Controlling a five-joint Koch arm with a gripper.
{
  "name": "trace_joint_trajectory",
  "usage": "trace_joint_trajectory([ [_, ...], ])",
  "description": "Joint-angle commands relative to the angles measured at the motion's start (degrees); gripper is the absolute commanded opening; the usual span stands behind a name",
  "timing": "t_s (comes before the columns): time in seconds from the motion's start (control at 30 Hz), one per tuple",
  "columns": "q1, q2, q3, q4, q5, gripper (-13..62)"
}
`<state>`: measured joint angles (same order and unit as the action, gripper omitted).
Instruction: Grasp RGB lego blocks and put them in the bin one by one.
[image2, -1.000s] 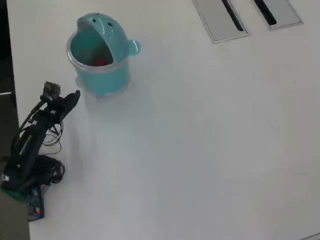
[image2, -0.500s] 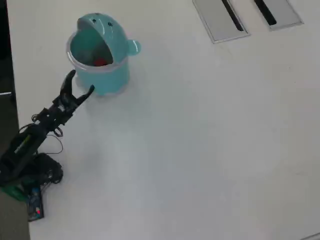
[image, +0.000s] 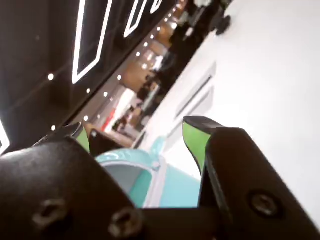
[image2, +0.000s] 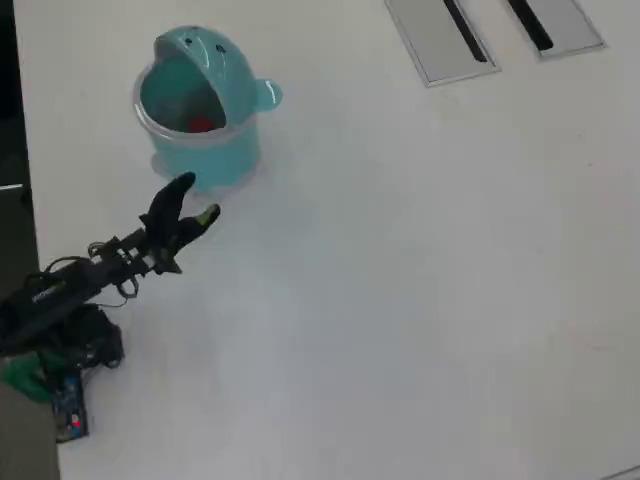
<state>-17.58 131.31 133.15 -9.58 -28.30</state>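
The round teal bin (image2: 205, 110) with its hooded face lid stands at the upper left of the white table in the overhead view. A red lego block (image2: 201, 124) lies inside it. My gripper (image2: 196, 199) is open just below the bin, with nothing between its green-padded fingers (image2: 207, 214). In the wrist view the bin (image: 165, 182) fills the gap between the spread jaws of the gripper (image: 135, 131), close ahead. No blue or yellow-green block shows in either view.
Two flat grey rectangular panels (image2: 438, 38) with dark slots lie at the table's top edge. The arm's base (image2: 55, 350) with its cables sits at the left edge. The table's left edge (image2: 20, 150) runs close to the bin.
The arm has unfolded from its tucked pose and reached forward and right; the gripper went from beside the bin's lower left to just below it, staying open.
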Motion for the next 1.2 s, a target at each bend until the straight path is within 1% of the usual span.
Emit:
trace_joint_trajectory([
  [0.0, 2.2, 4.13, -0.44, -9.58, 5.01, 33.8],
  [0.23, 6.59, 3.96, 9.58, -19.69, 9.93, 33.5],
  [0.43, 9.32, 3.87, 22.06, -30.5, 11.43, 33.0],
  [0.63, 13.89, 3.87, 33.93, -36.47, 15.56, 33.0],
  [0.77, 16.52, 3.69, 39.46, -36.74, 19.95, 33.0],
  [0.93, 16.52, 3.69, 44.91, -36.74, 22.15, 33.0],
  [1.17, 16.79, 3.6, 48.52, -34.54, 25.14, 34.2],
])
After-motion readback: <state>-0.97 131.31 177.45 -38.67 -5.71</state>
